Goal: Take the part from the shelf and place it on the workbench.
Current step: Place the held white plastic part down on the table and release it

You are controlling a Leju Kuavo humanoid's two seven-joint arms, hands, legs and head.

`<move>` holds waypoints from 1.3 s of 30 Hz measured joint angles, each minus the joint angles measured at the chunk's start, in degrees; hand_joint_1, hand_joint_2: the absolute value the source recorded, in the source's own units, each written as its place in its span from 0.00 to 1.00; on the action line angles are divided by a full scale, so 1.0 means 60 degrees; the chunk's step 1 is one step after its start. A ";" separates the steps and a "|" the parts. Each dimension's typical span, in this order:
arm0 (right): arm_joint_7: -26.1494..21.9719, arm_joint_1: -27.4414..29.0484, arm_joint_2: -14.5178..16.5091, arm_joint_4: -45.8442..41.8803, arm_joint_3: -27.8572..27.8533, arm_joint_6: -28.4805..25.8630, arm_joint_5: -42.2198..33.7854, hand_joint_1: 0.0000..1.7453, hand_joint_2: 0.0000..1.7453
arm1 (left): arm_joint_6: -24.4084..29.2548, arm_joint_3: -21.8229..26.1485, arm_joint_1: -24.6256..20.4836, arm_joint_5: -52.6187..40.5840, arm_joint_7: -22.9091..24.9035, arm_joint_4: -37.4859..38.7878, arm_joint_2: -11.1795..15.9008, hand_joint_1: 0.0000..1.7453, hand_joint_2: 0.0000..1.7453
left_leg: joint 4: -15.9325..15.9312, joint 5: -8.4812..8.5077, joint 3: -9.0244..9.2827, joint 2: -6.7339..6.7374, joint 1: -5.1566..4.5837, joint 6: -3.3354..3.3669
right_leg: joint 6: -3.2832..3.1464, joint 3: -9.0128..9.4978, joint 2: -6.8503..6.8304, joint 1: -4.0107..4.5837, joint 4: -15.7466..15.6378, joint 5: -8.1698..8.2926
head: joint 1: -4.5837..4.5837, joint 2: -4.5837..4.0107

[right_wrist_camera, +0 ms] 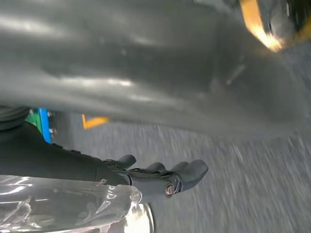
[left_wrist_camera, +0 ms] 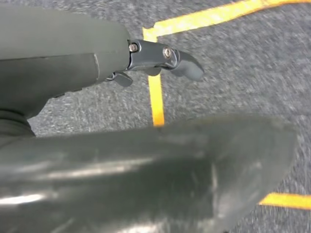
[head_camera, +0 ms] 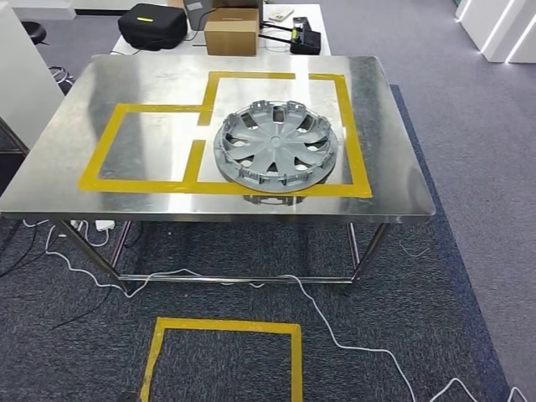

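Part point(head_camera: 276, 147) flat on workbench point(head_camera: 75, 142), in yellow tape. Left hand point(left_wrist_camera: 161, 60) & right hand point(right_wrist_camera: 165, 177): empty, fingers straight.

One grey wheel cover point(head_camera: 276, 147) lies on one steel desk point(head_camera: 75, 134), with one cardboard box point(head_camera: 230, 36), one black bag point(head_camera: 152, 25) behind, and one yellow tape square point(head_camera: 221, 356) on the floor.
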 joint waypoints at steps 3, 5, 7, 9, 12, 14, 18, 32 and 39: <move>-0.0080 -0.0109 0.0031 0.0319 -0.0200 0.0113 -0.0096 0.00 0.00 | -0.0079 0.0053 0.0008 0.0002 0.0046 0.0001 -0.0010 0.00 0.00 | 0.0011 0.0357 -0.0428 0.0025 0.0006 0.0055 | 0.0107 -0.0479 -0.0007 -0.0027 0.1838 -0.1353 | 0.0045 0.0000; -0.0107 -0.0154 0.0031 0.0439 -0.0275 0.0166 -0.0119 0.00 0.00 | -0.0112 0.0081 0.0015 0.0011 0.0067 0.0001 -0.0033 0.00 0.00 | 0.0029 0.0604 -0.0748 0.0040 0.0007 0.0026 | 0.0138 -0.0368 -0.0007 -0.0035 0.2462 -0.1372 | 0.0045 0.0000; -0.0085 -0.0185 0.0026 0.0510 -0.0321 0.0235 -0.0111 0.00 0.00 | -0.0179 0.0121 0.0018 0.0057 0.0096 0.0001 -0.0057 0.00 0.00 | 0.0054 0.0826 -0.1031 0.0045 0.0020 -0.0038 | 0.0143 0.0434 -0.0008 -0.0051 0.1749 -0.0862 | 0.0046 0.0000; -0.0010 -0.0261 0.0022 0.0566 -0.0347 0.0297 -0.0063 0.00 0.00 | -0.0247 0.0172 0.0017 0.0146 0.0118 0.0001 -0.0062 0.00 0.00 | 0.0105 0.1022 -0.1247 0.0038 0.0006 -0.0143 | 0.0119 0.1590 0.0003 -0.0052 0.0227 -0.0847 | 0.0063 0.0000; 0.0052 -0.0327 0.0019 0.0640 -0.0351 0.0421 0.0022 0.00 0.00 | -0.0293 0.0282 0.0017 0.0270 0.0120 0.0001 -0.0036 0.00 0.00 | 0.0155 0.1290 -0.1384 0.0038 0.0003 -0.0306 | -0.0049 0.2060 0.0017 0.0002 -0.0733 -0.1095 | 0.0059 0.0001; 0.0004 -0.0316 -0.0006 0.0678 -0.0351 0.0505 0.0075 0.00 0.00 | -0.0311 0.0379 0.0050 0.0343 0.0120 0.0001 -0.0001 0.00 0.00 | 0.0262 0.1162 -0.1485 0.0036 0.0036 -0.0414 | -0.0242 0.1865 -0.0017 0.0006 -0.0673 -0.0947 | 0.0039 0.0001; -0.0245 -0.0314 -0.0112 0.0711 -0.0325 0.0649 0.0303 0.00 0.00 | -0.0290 0.0570 0.0101 0.0523 0.0068 0.0001 0.0018 0.00 0.00 | 0.2251 -0.0604 -0.2099 0.0033 0.0057 -0.0541 | -0.0442 0.1352 -0.0053 0.0004 -0.0658 -0.0486 | -0.0023 0.0000; -0.0592 -0.0333 -0.0343 0.0836 -0.0477 0.0468 -0.0370 0.00 0.00 | -0.0076 0.0849 0.0150 0.0500 -0.0031 -0.0003 0.0036 0.00 0.00 | 0.0071 0.0180 -0.0238 0.0010 0.0087 0.0020 | 0.0116 -0.0243 0.0102 -0.0003 0.0816 -0.0751 | 0.0107 0.0000; -0.0554 -0.0343 -0.0369 0.0937 -0.0465 0.1035 -0.0026 0.00 0.00 | -0.0130 0.0860 0.0075 0.0470 -0.0233 -0.0003 0.0048 0.00 0.00 | 0.0112 0.0846 -0.1034 0.0388 0.0030 -0.0088 | 0.0097 0.1357 -0.0002 -0.0001 0.0391 -0.0735 | 0.0140 0.0000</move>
